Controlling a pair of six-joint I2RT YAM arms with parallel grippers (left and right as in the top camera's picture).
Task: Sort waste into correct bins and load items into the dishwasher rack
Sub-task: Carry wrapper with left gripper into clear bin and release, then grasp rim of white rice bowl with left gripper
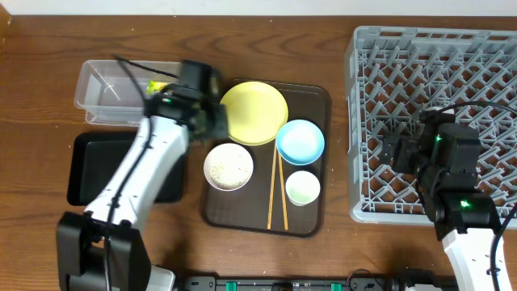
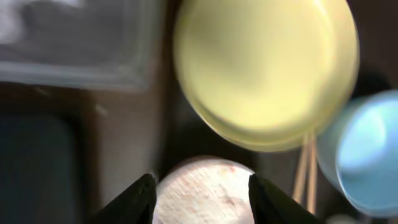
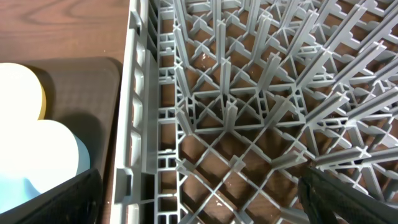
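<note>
The brown serving tray [image 1: 319,101] is taken as the landmark. At its far left corner the round yellow plate [image 1: 254,111] is laid. The light blue bowl [image 1: 300,141] is set at the middle of its right side, and the small pale cup [image 1: 303,187] nearer its front right. The white bowl [image 1: 229,166] is set by its left edge, and the wooden chopsticks [image 1: 276,194] are laid lengthwise between that bowl and the cup. White rice-like grains [image 1: 229,167] are seen inside the white bowl.

To the left of the tray the clear tub [image 1: 101,97] is placed, and nearer the front the black tray [image 1: 85,170]. A green-and-orange wrapper [image 1: 155,85] appears to lie in the tub. No paper scrap can be made out. The dishwasher rack [image 1: 436,48] is stood to the right of the tray.

The left gripper [image 2: 200,196] is held over the tray's left part, beside the yellow plate, its fingers parted and nothing gripped. The right gripper [image 3: 199,202] is poised over the rack's side nearest the tray, spread wide and empty.

The white bowl is judged rigid, light and smooth-walled, so a pinch across the rim is called for, one finger inside and one outside. It should be kept level until over a bin, since the loose grains would be spilled by any tilt. The plate is judged thin and slippery, and is best taken at its rim.
</note>
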